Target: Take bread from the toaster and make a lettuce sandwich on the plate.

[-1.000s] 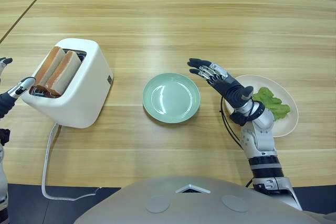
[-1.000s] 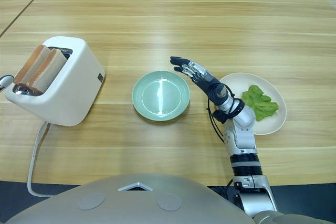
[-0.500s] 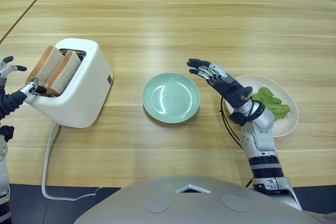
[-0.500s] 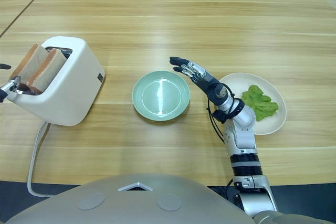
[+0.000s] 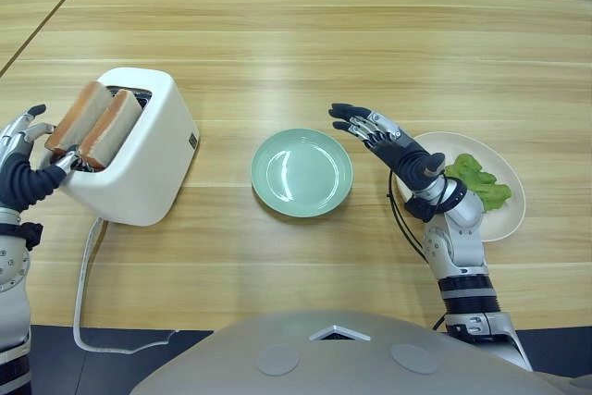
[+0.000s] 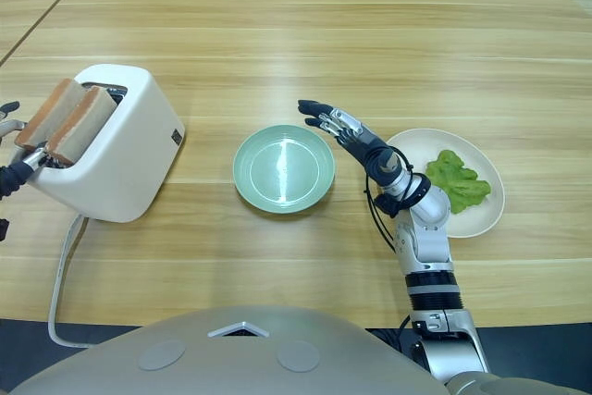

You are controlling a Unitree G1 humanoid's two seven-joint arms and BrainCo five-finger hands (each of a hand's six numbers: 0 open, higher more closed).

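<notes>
Left robot hand (image 5: 20,168) neared 2 bread slices (image 5: 92,127), grip unclear; right robot hand (image 5: 384,136) spread.

White toaster (image 5: 148,164) stands well left of the green plate (image 5: 302,172), w/ two browned bread slices (image 5: 97,125) side by side, poking up out of its slots. Plate's round, glossy, flat on table. Right of plate: crinkly green lettuce (image 5: 479,182) lying on cream dish (image 5: 507,219).

**Desk layout, left to right**

The toaster (image 5: 139,150) stands at the left of the desk (image 5: 305,34), with bread slices (image 5: 97,127) in its slots. The left robot hand (image 5: 23,168) is just beside it. The plate (image 5: 302,172) lies mid-desk. To its right lies a dish (image 5: 495,224) bearing lettuce (image 5: 479,180). The right robot hand (image 5: 379,131) is between them.
</notes>
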